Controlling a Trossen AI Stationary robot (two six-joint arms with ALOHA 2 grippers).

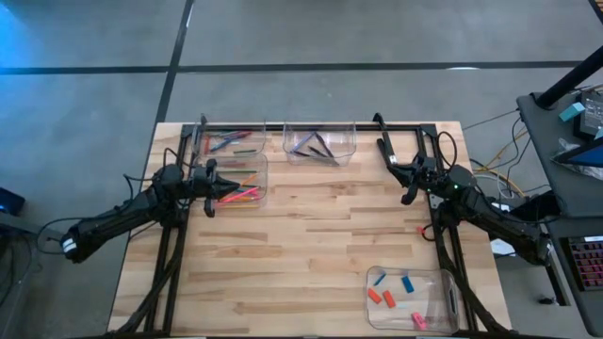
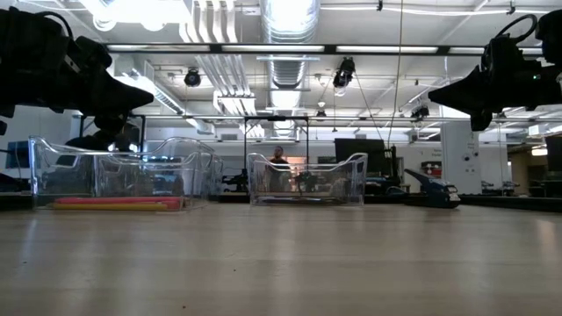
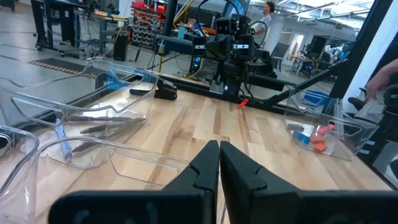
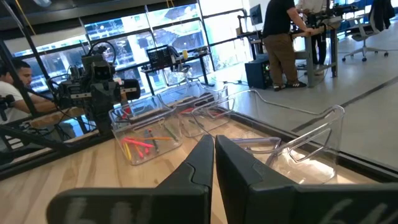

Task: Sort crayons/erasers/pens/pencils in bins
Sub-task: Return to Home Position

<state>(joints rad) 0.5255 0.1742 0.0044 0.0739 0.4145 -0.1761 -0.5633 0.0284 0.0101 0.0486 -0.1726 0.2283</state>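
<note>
Four clear bins stand on the wooden table. The far-left bin (image 1: pixel 226 141) holds short coloured crayons. Just nearer, another bin (image 1: pixel 241 184) holds pink, orange and yellow pencils (image 2: pixel 114 204). The far-middle bin (image 1: pixel 320 141) holds dark pens (image 3: pixel 99 127). The near-right bin (image 1: pixel 413 297) holds blue, orange and pink erasers (image 3: pixel 314 138). My left gripper (image 1: pixel 229 192) hovers shut above the pencil bin. My right gripper (image 1: pixel 406 196) hovers shut at the table's right side. Both point level toward the table's middle with nothing between their fingers (image 3: pixel 219 152) (image 4: pixel 214 146).
A small red piece (image 1: pixel 421 229) lies on the table near the right arm's base. A black frame rail (image 1: pixel 311 125) runs along the far edge. The table's middle (image 1: pixel 311 226) is bare wood. People stand and sit in the room beyond the table.
</note>
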